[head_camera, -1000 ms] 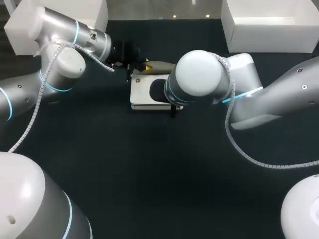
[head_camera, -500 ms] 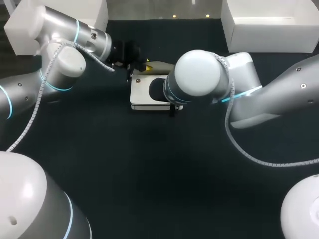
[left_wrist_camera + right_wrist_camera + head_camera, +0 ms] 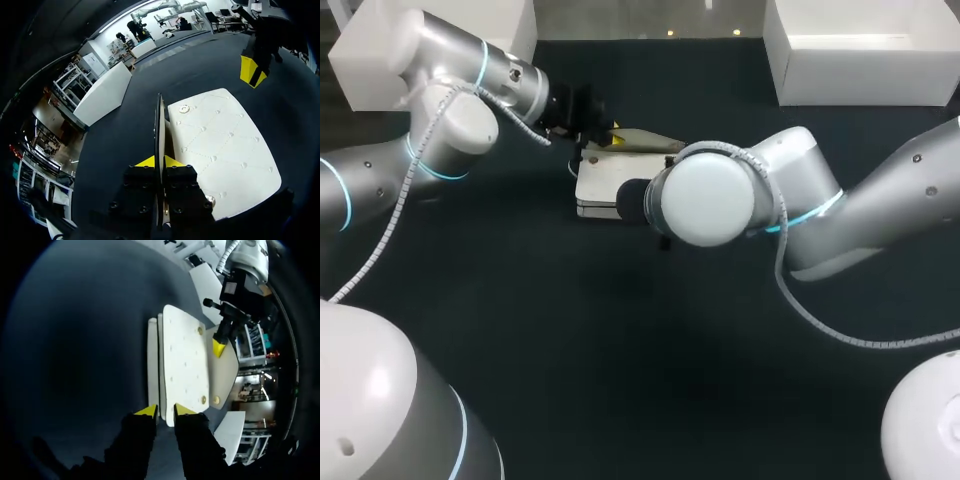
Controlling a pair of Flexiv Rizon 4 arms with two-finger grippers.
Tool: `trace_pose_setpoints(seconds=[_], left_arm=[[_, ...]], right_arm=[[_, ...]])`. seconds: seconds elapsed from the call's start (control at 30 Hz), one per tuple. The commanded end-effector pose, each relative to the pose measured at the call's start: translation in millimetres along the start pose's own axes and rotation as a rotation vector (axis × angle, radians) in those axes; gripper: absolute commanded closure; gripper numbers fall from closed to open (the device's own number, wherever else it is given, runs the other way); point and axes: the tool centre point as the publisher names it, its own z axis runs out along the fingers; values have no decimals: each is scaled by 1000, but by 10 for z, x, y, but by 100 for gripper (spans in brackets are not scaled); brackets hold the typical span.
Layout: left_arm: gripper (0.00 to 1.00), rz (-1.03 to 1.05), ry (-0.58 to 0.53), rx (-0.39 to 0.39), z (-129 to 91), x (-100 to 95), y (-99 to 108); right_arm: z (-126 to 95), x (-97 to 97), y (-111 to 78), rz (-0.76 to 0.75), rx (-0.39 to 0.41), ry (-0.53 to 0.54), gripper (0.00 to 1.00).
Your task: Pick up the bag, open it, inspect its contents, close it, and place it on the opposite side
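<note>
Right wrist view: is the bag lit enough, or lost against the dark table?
Right wrist view: the bag shows bright white on the dark table, studs visible. Left wrist view: evenly lit, its flap in the left claw. Head view: right arm covers part.

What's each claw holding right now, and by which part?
Left claw pinches the raised flap of the bag by its edge. Right claw sits at the bag's end; its grip cannot be told.
</note>
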Motion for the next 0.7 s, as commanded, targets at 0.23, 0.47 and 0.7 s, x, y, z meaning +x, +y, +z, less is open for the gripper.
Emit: trace_pose_setpoints(seconds=[0.23, 0.47, 0.7], left_arm=[[100, -1, 8, 8, 0, 134, 0], [100, -4, 22, 10, -1, 196, -7], [100, -11, 36, 18, 9, 237, -17]], right_arm=[[112, 50, 26, -18, 17, -29, 62], [204, 60, 23, -24, 27, -38, 68], [277, 64, 42, -41, 49, -45, 68]])
